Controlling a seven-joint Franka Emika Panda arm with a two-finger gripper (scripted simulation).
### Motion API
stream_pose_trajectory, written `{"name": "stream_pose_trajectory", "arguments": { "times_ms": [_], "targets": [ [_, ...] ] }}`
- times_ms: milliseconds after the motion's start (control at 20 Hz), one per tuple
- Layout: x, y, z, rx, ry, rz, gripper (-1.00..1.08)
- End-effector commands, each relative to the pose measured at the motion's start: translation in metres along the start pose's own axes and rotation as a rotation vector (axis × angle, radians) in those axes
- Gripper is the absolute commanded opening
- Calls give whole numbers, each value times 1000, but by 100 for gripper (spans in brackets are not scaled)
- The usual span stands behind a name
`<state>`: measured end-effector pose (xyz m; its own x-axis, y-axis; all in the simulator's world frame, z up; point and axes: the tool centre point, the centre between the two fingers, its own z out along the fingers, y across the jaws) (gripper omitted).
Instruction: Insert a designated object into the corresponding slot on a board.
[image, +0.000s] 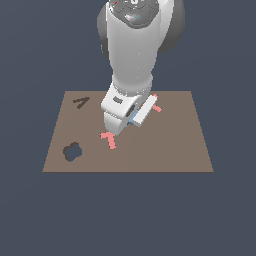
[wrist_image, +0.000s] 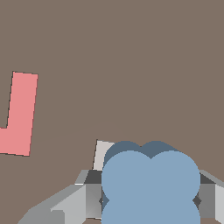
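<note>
Brown board (image: 165, 150): your arm sits mid-board. Cloud-shaped slot (image: 72, 151), toward the exterior view's left near corner, is empty and well apart. Fingers (wrist_image: 83, 199) clamp the light-blue lobed piece (wrist_image: 151, 183). Grasp looks done; carry and insertion remain.

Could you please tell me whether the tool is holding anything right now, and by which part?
It holds the light-blue lobed piece, the fingers pressing its two opposite side edges.

I see bare board (image: 165, 150) between the pink L (image: 109, 139) and the lobed slot (image: 72, 151); only that flat L lies near the path.
</note>
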<state>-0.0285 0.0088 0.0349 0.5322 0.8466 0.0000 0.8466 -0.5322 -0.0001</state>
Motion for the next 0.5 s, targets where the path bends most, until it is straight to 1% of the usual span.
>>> {"name": "stream_pose_trajectory", "arguments": {
  "times_ms": [0, 450],
  "targets": [
    [-12, 7, -1, -1, 0, -77, -100],
    [-51, 42, -2, -1, 0, -341, -100]
  ]
}}
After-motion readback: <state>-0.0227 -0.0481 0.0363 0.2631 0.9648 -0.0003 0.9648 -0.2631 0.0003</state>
